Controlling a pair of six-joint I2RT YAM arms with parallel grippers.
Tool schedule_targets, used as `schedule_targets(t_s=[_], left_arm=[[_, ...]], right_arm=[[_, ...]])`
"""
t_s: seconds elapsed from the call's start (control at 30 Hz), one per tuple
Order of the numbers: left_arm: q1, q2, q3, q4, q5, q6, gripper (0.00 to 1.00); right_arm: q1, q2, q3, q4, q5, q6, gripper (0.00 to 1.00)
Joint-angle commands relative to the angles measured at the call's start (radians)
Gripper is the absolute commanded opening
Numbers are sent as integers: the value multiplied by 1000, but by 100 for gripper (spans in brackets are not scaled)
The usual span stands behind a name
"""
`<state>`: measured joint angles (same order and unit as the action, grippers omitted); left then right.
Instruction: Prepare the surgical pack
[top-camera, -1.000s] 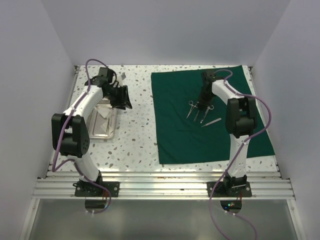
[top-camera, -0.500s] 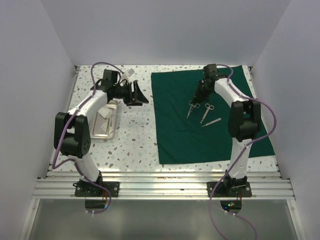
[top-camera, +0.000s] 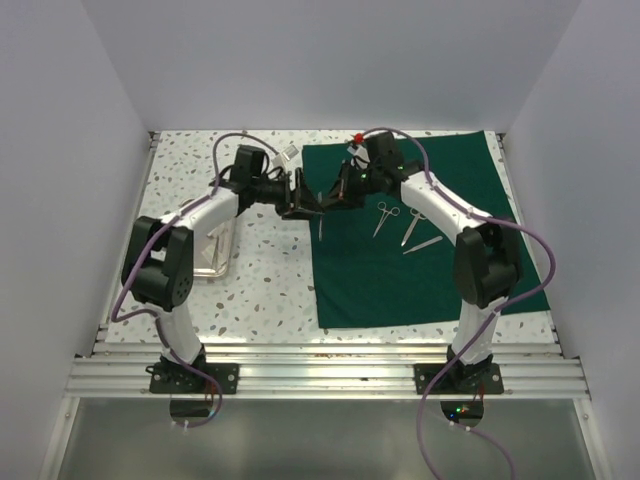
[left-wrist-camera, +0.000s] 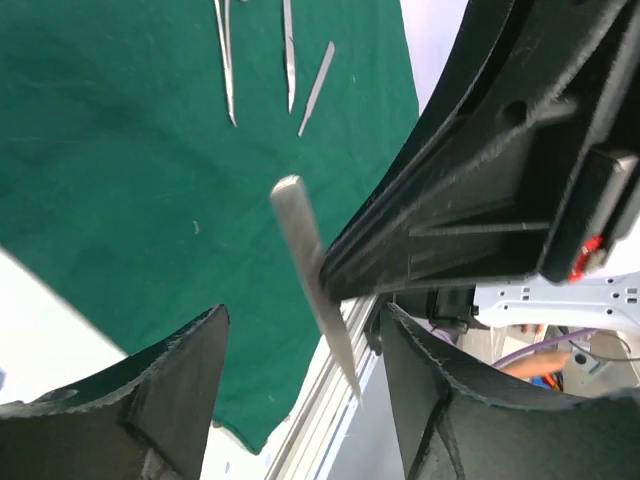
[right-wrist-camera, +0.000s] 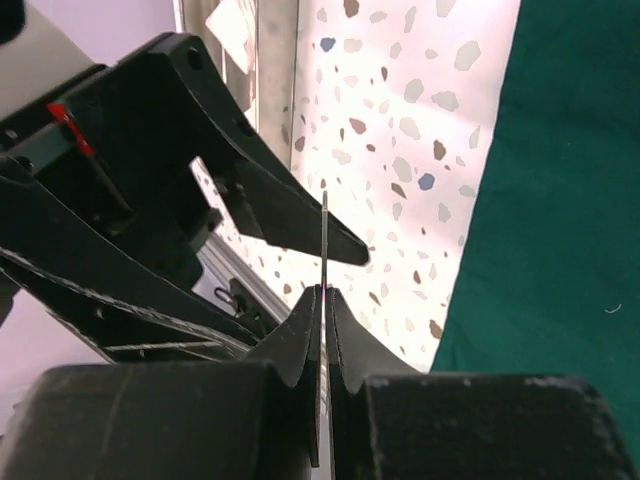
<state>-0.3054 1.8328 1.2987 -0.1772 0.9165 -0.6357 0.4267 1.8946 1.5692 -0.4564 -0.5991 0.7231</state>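
White tabletop speckled with grey, brown and blue chips (top-camera: 265, 285) lay flat between plain white enclosure walls (top-camera: 330, 60), bounded at its near edge by a ribbed silver aluminium rail frame (top-camera: 330, 377), dull grey panel (top-camera: 330, 440) below.

We've got the drape (top-camera: 420, 240) filling the right half of the top view, with the tray (top-camera: 208, 262) at middle left on the table (top-camera: 270, 280). Three instruments (top-camera: 411, 228) lie side by side on the drape's upper middle. Left of them, over the drape's left edge, the right gripper (top-camera: 325, 198) pinches a fourth instrument (top-camera: 320, 226), tip to tip with the left gripper (top-camera: 305, 203).
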Motion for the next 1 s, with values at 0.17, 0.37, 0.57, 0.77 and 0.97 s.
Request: schedule_targets(t_s=[0.17, 0.37, 0.57, 0.77, 0.97], left_arm=[[-38, 48, 50, 42, 33, -24, 42], [-24, 46, 89, -102, -28, 69, 0], [83, -7, 99, -414, -312, 261, 0], [198, -110, 70, -610, -782, 370, 0], [221, -115, 45, -671, -1018, 383, 0]], right_arm=[[-12, -71, -32, 81, -56, 65, 0], [-26, -52, 18, -19, 1, 18, 31], [-85, 15, 113, -332, 275, -106, 44], [-85, 135, 183, -516, 471, -126, 50], [-85, 213, 226, -547, 565, -120, 52]])
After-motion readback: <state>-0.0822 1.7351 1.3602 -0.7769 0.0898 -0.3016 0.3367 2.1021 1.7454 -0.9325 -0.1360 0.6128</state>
